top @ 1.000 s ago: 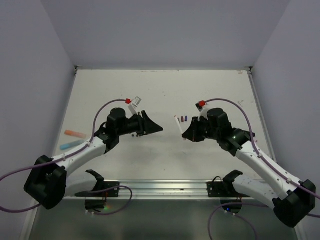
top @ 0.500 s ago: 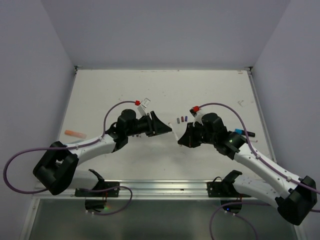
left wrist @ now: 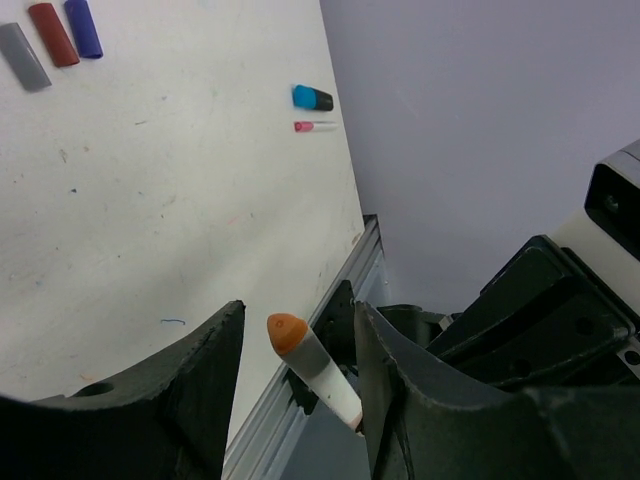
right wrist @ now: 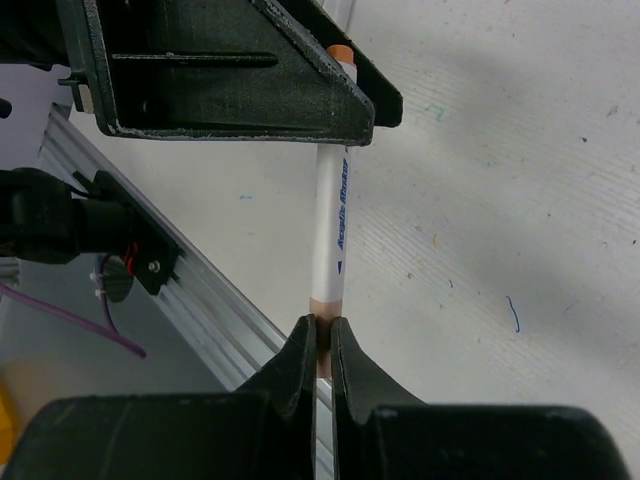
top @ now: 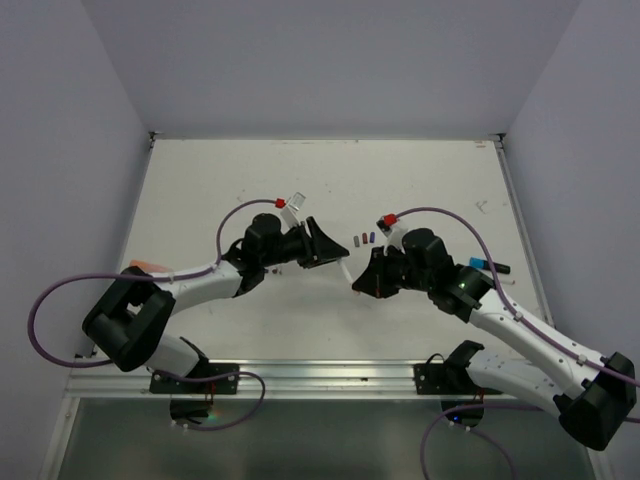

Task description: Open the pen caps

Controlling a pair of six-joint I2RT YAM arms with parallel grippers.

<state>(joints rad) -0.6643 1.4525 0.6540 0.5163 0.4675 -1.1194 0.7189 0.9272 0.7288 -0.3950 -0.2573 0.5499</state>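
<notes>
My right gripper (top: 356,284) is shut on the tan end of a white pen (right wrist: 331,215) and holds it above the table. The pen's far end has an orange tip (left wrist: 285,329). My left gripper (left wrist: 298,308) is open, its jaws on either side of that orange tip with gaps showing. In the right wrist view one left finger (right wrist: 250,90) covers part of the white barrel just below the tip. Loose caps lie on the table: grey (left wrist: 22,55), dark red (left wrist: 52,33) and purple (left wrist: 84,25). A blue cap (left wrist: 312,97) and a pink one (left wrist: 303,126) lie farther off.
A black marker with the blue cap (top: 482,264) lies to the right of the right arm. A salmon marker (top: 140,265) peeks out behind the left arm at the left. The metal rail (top: 320,375) runs along the near edge.
My left arm has swung right, and its open jaws now stand around the pen's orange tip. My right gripper has shifted slightly left with the pen.
</notes>
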